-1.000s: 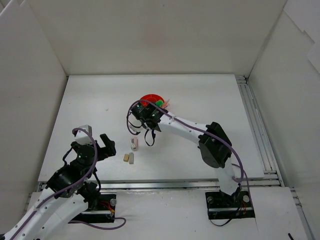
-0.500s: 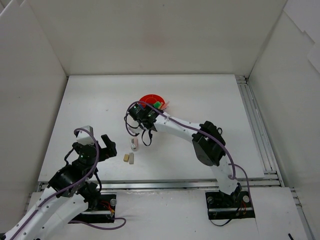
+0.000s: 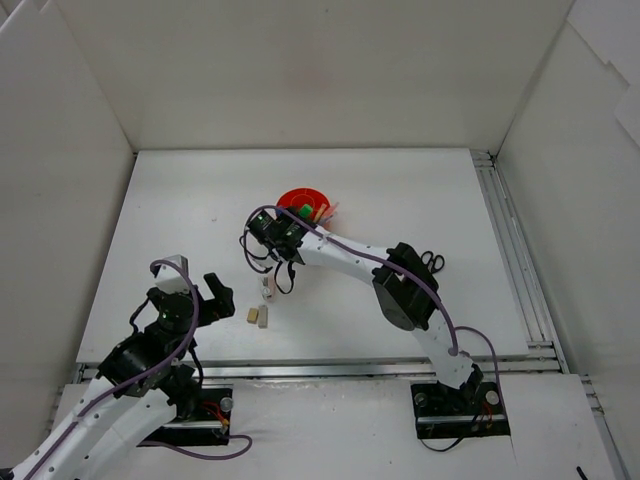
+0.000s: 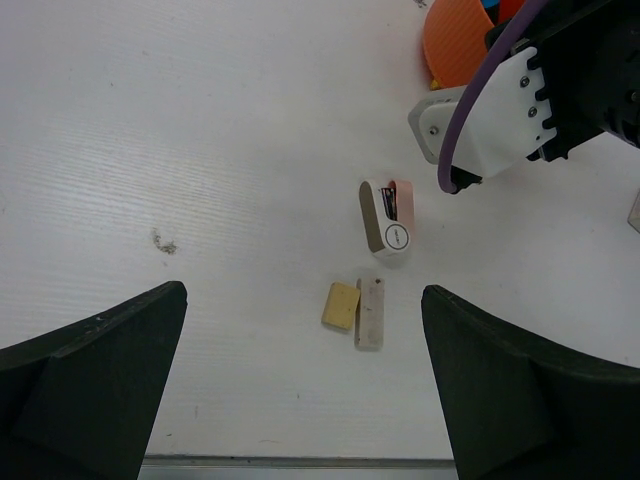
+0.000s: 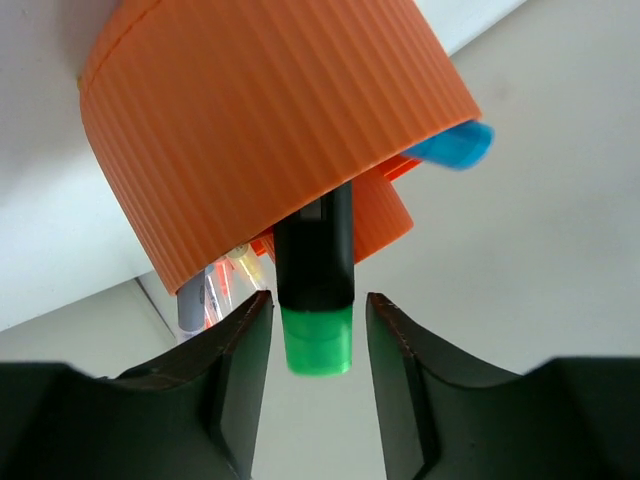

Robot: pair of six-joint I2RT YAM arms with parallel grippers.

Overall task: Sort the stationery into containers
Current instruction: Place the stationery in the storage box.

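Observation:
The round orange organiser [image 3: 303, 199] stands mid-table; in the right wrist view its ribbed wall [image 5: 260, 130] fills the top. A black highlighter with a green end [image 5: 316, 300] sticks out of it, between my right gripper's fingers with a gap on each side. My right gripper [image 5: 316, 345] is open; in the top view [image 3: 292, 222] it sits at the organiser's near-left side. A blue end [image 5: 450, 148] and thin pens [image 5: 215, 290] also show in the organiser. A yellow-tan eraser [image 4: 340, 305], a pale eraser [image 4: 370, 313] and a white-and-pink piece [image 4: 388, 220] lie ahead of my open, empty left gripper [image 4: 302, 292].
Black-handled scissors [image 3: 432, 262] lie on the table right of the right arm. White walls enclose the table on three sides. A metal rail [image 3: 510, 260] runs along the right edge. My left gripper [image 3: 195, 285] hovers near the front left.
My right wrist has shifted left along the organiser's near side, and the scissors at the right are now uncovered. My left arm has barely moved.

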